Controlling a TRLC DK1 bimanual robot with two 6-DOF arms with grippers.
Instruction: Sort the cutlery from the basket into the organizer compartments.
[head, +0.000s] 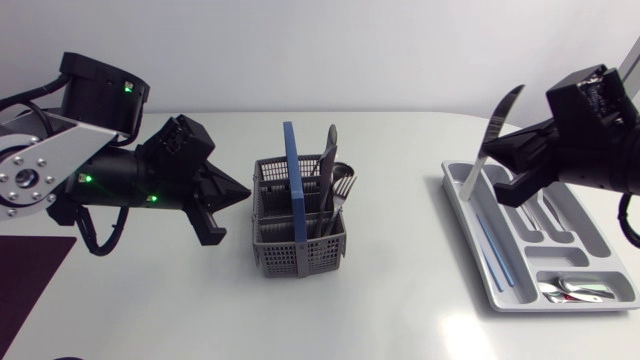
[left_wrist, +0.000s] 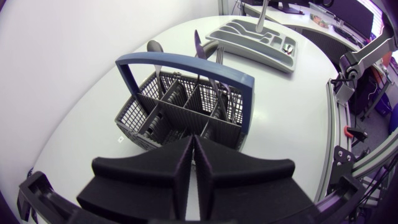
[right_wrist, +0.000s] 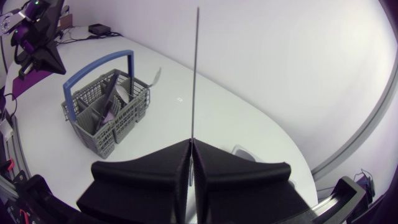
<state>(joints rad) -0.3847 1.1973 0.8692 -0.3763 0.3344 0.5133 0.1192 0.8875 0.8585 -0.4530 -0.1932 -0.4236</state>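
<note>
My R tool (head: 497, 152) grips a knife (head: 505, 108) above the organizer (head: 470, 215). L tool (head: 243, 190) fully closed, empty, beside the basket (head: 290, 255).

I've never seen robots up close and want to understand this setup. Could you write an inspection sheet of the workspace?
Surface: white table.
Job's things: grey basket with cutlery standing in it; organizer holding spoons and a blue-handled piece; knife held over the organizer.
Clutter: dark mat at the table's corner.
Grippers: left gripper beside the basket, fingers shut, empty; right gripper shut on the knife.
Cables: black cables under the left arm.
Surroundings: desks with monitors beyond the table, metal frame beside it.
</note>
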